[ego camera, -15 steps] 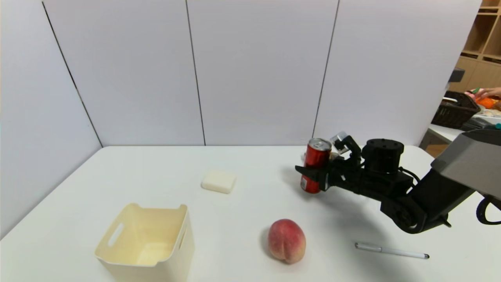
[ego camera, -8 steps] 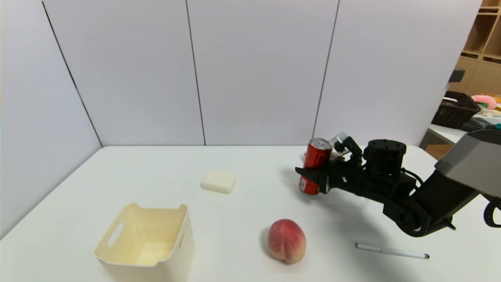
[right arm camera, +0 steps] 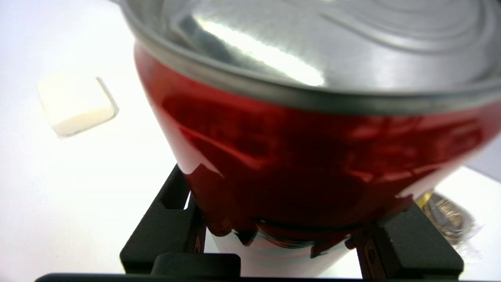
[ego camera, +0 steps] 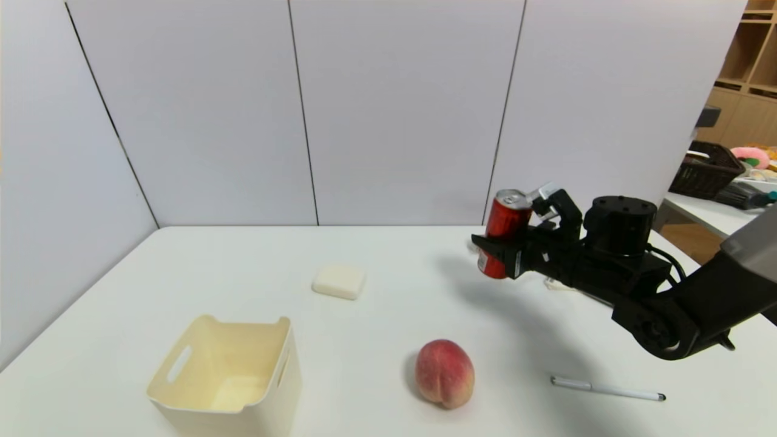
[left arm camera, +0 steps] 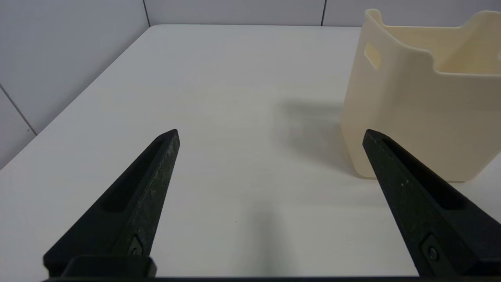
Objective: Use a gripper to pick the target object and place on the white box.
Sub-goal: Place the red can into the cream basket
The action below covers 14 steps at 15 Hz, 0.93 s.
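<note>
Up comes the slim red drink can with its silver top (ego camera: pixel 503 233), lifted clear of the white tabletop (ego camera: pixel 388 291) and carried a little to the right of where it stood a second ago!

Right pincer (ego camera: pixel 499 257) is clamped on the can's lower half, black fingers pressing either side, the can tipped slightly with its top leaning toward the wrist. That right arm reaches in low from the right edge, forearm sloping down to a bent elbow, round black wrist level behind the can. Well apart, at the near left, sits the cream-white plastic square bin with slot handles (ego camera: pixel 267 388). Left pincer (left arm camera: pixel 270 168) hangs just beside that bin (left arm camera: pixel 395 129), fingers spread wide apart, holding nothing.
</note>
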Tool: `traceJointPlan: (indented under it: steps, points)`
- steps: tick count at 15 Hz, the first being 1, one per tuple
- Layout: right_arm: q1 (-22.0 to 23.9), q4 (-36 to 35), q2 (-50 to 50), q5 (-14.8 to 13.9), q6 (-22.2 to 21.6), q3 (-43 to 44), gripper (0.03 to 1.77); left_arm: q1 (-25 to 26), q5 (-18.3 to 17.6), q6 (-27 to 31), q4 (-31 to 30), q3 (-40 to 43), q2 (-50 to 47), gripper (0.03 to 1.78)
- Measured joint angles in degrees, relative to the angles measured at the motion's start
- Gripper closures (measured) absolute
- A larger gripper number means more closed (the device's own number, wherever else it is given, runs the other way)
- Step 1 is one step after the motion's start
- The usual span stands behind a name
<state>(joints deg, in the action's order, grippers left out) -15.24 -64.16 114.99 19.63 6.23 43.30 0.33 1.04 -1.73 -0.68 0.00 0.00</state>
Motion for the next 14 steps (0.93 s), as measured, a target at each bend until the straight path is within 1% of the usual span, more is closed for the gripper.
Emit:
traceJointPlan:
  steps: [3, 7, 10, 14]
  points:
    - [-2.28, 2.69, -2.58, 1.87, -1.63, 4.13, 0.82, 0.00, 0.00, -0.02, 0.00, 0.00, 0.00, 0.12]
    - [-9.12, 3.11, -3.97, 3.49, -6.13, 11.52, 0.82, 0.00, 0.00, 0.00, 0.02, 0.00, 0.00, 0.12]
    - [-13.45, 6.00, -4.28, 8.48, -6.45, 15.63, 0.82, 0.00, -0.02, 0.00, 0.00, 0.00, 0.00, 0.12]
    - [-19.96, 9.58, -4.30, 11.76, -6.61, 19.29, 0.82, 0.00, 0.00, 0.00, 0.00, 0.00, 0.00, 0.12]
